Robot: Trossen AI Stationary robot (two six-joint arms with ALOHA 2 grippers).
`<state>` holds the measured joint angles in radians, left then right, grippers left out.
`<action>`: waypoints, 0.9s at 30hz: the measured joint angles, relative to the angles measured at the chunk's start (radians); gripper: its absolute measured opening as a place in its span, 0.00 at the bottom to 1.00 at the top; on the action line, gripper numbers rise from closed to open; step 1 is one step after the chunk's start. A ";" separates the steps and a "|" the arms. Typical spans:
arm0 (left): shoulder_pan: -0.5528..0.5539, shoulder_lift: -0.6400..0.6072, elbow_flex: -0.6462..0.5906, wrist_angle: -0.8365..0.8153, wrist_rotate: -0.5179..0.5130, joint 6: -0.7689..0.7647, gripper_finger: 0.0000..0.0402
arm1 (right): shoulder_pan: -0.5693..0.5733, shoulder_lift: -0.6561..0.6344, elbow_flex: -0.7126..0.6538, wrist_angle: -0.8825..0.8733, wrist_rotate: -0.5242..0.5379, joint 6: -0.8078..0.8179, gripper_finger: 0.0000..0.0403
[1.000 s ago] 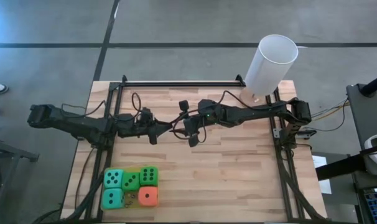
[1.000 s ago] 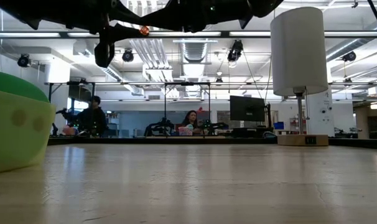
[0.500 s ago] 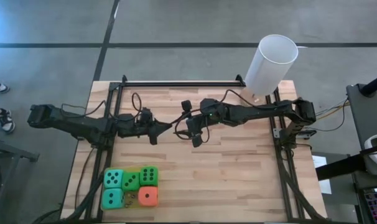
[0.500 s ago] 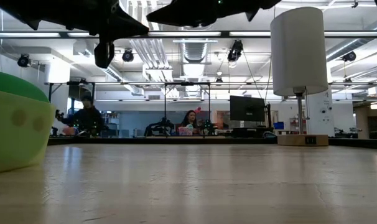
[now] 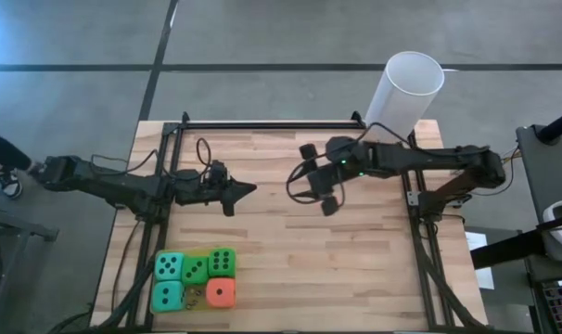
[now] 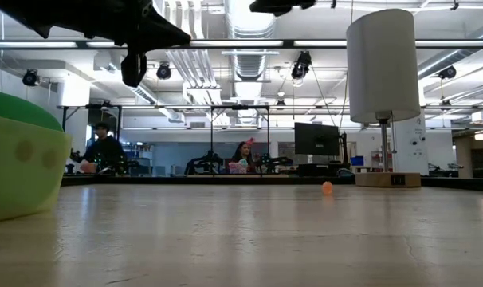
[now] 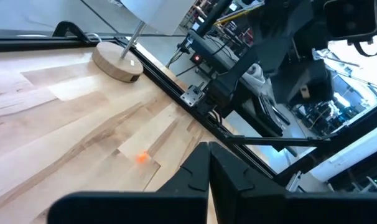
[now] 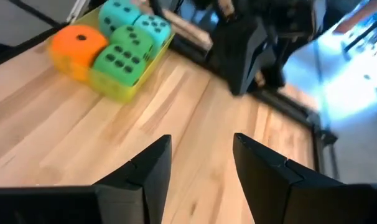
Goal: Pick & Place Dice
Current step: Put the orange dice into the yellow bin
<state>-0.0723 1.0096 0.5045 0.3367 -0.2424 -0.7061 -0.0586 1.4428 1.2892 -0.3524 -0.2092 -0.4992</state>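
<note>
The five dice (image 5: 195, 279) sit clustered at the table's (image 5: 355, 278) lower left in the high view. The left gripper (image 5: 247, 188), fingers pressed together, hovers left of centre. The right gripper (image 5: 319, 179), fingers spread and empty, hangs right of centre.

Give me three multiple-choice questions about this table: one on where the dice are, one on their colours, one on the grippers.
1. Where do the dice sit?
A. the table's left near corner
B. beside the white cylinder
C. between the two grippers

2. How many dice are orange-red?
A. three
B. one
C. none

3. How stand the grippers?
A. both open
B. left gripper shut, right gripper open
C. left open, right shut

Answers: 1 A, clustered there in the high view. 2 B, one beside teal and green. 3 B, left fingers together, right apart.
</note>
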 joint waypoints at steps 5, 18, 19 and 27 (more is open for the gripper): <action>0.000 0.000 0.000 0.000 0.000 0.003 0.01 | 0.000 -0.056 0.000 -0.183 0.001 0.032 0.39; 0.000 0.000 0.000 0.001 0.000 0.003 0.02 | 0.000 -0.062 -0.081 -0.410 0.001 0.149 0.33; 0.000 0.000 0.000 0.001 0.000 0.003 0.02 | 0.000 -0.060 -0.097 -0.420 0.001 0.156 0.32; 0.000 0.000 0.000 0.000 0.001 0.003 0.02 | 0.002 -0.067 -0.248 -0.404 -0.001 0.211 0.27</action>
<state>-0.0723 1.0096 0.5049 0.3363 -0.2417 -0.7033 -0.0566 1.3757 1.0407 -0.7565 -0.2098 -0.2885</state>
